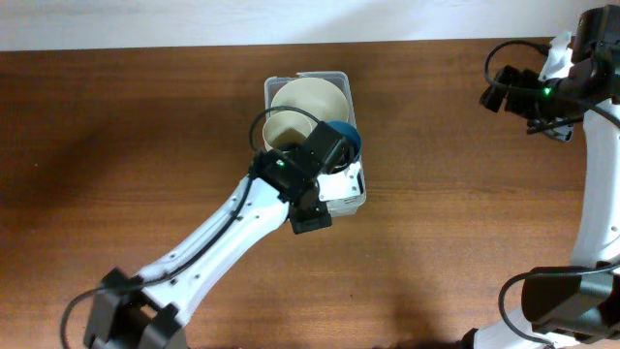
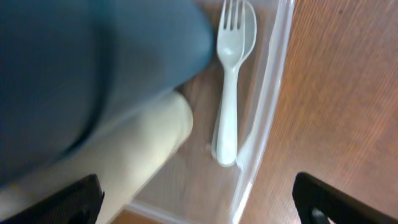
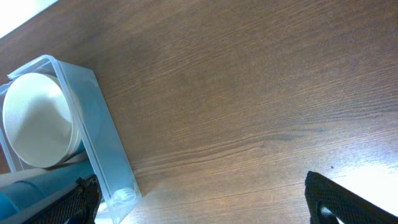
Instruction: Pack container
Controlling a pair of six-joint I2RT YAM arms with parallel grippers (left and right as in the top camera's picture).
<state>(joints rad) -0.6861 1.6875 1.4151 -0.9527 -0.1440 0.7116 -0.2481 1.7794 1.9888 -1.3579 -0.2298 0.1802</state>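
Note:
The clear rectangular container (image 1: 351, 79) stands at the table's centre back. It holds a cream bowl, a cream cup, a blue cup (image 1: 351, 136) and a white plastic fork (image 2: 229, 93) lying along its near wall (image 2: 268, 93). My left gripper (image 1: 327, 163) hovers over the container's near end, open and empty (image 2: 199, 208), with the blue cup (image 2: 93, 62) and a cream cup (image 2: 140, 149) close below. My right gripper (image 1: 499, 95) is at the far right, open and empty (image 3: 199, 199) above bare table, with the container (image 3: 102, 143) to its left.
The brown wooden table (image 1: 116, 145) lies all round the container. A white wall strip runs along the table's back edge (image 1: 194, 24). The right arm's base and cables (image 1: 572, 301) stand at the right edge.

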